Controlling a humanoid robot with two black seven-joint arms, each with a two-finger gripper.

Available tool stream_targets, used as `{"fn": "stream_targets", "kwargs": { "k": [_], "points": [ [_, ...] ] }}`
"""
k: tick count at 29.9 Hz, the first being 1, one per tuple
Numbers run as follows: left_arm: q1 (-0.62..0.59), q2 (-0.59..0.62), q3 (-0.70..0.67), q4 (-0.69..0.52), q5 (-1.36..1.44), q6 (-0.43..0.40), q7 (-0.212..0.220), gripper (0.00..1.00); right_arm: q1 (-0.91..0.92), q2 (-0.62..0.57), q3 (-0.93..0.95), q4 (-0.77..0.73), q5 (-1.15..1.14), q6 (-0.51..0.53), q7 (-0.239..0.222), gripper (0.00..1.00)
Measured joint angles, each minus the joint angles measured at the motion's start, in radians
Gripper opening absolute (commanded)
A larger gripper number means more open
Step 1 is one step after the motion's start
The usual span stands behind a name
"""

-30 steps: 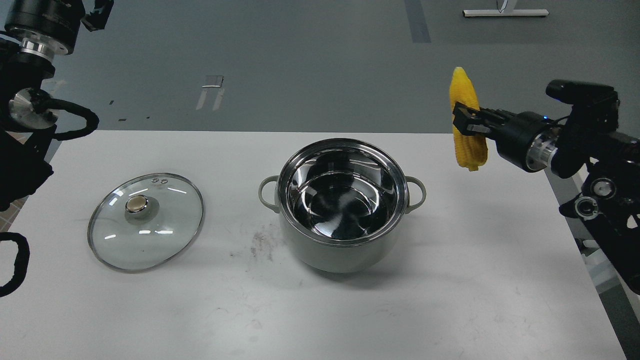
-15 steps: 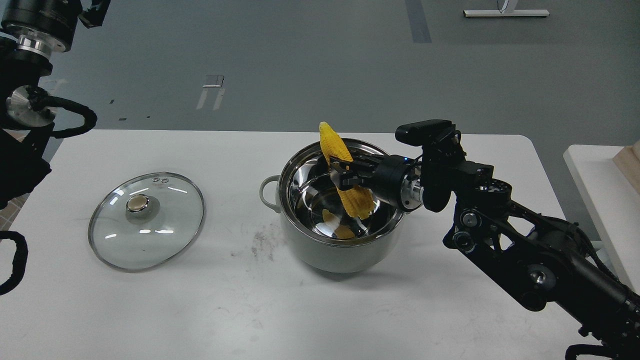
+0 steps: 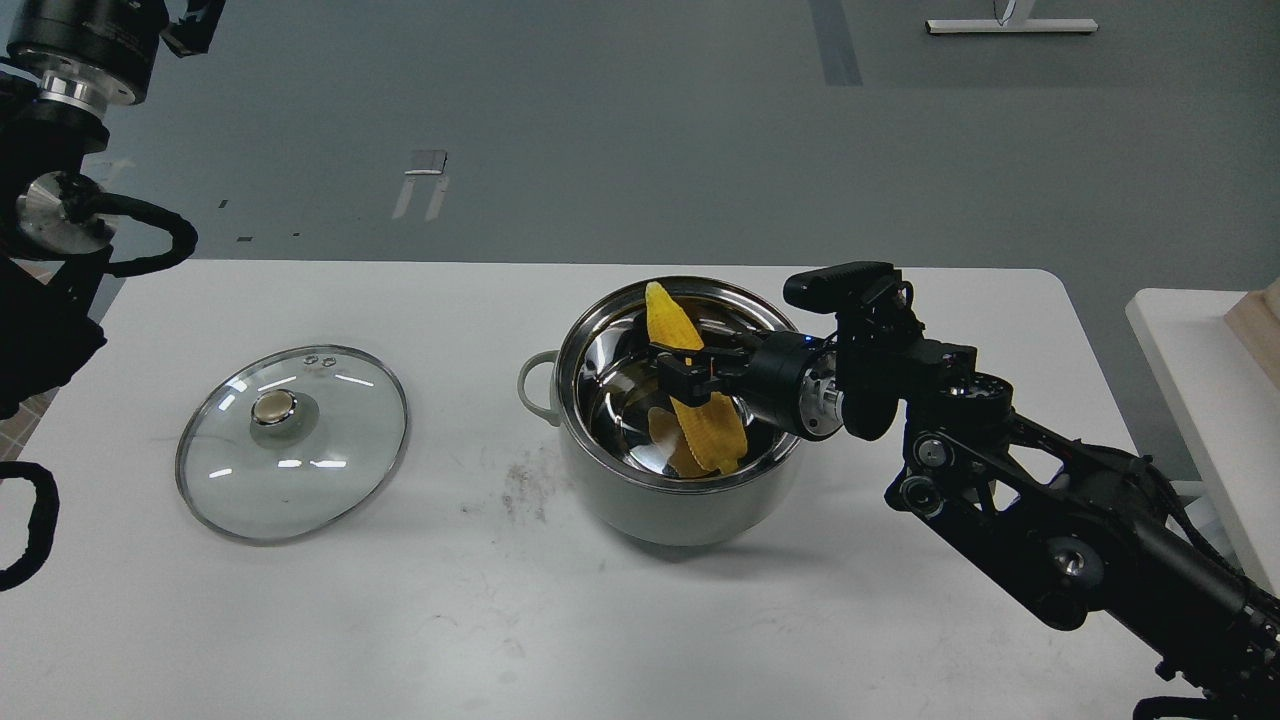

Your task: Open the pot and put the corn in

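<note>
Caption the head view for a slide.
Right claw lowers the corn into the open pot; glass lid set aside.

- Right arm point(image 3: 1050, 520): matte black throughout, built of angular links with open, truss-like sides; round joint caps with silvery centres sit along it.
- Right wrist: black cylinder ending in a bright metal ring, with a small blue light on top.
- Black oblong module mounted above the right wrist, thin cables running to it.
- Right pincer point(image 3: 690, 365): two slim black fingers.
- Left arm point(image 3: 60, 180): black cylindrical housings, a polished metal collar with small screws, a round silver joint cap.
- Black fabric-sheathed cables loop beside the left arm.
</note>
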Motion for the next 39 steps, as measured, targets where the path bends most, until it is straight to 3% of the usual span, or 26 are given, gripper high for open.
{"fn": "stream_targets", "kwargs": {
  "k": [8, 14, 24, 27, 35, 39],
  "points": [
    [-0.002, 0.001, -0.001, 0.000, 0.000, 0.000, 0.000, 0.98, 0.017, 0.011, 0.033, 0.005, 0.007, 0.000, 0.006, 0.99],
    [-0.007, 0.006, -0.001, 0.000, -0.005, 0.000, 0.000, 0.98, 0.078, 0.090, 0.318, 0.007, 0.054, -0.022, 0.012, 1.00],
    [-0.004, 0.019, -0.014, 0.006, -0.018, 0.000, 0.000, 0.98, 0.195, 0.107, 0.759, -0.104, 0.490, -0.035, 0.020, 1.00],
    [0.001, 0.019, -0.003, 0.011, -0.016, 0.000, 0.005, 0.98, 0.197, 0.078, 0.842, -0.191, 0.661, -0.035, 0.040, 1.00],
    [0.006, 0.008, -0.013, 0.015, -0.016, 0.000, 0.088, 0.98, 0.213, -0.020, 0.893, -0.526, 1.100, -0.038, 0.174, 1.00],
    [0.007, 0.003, -0.012, 0.015, -0.017, 0.000, 0.094, 0.98, 0.222, -0.030, 0.895, -0.649, 1.201, -0.044, 0.199, 1.00]
  ]
}}
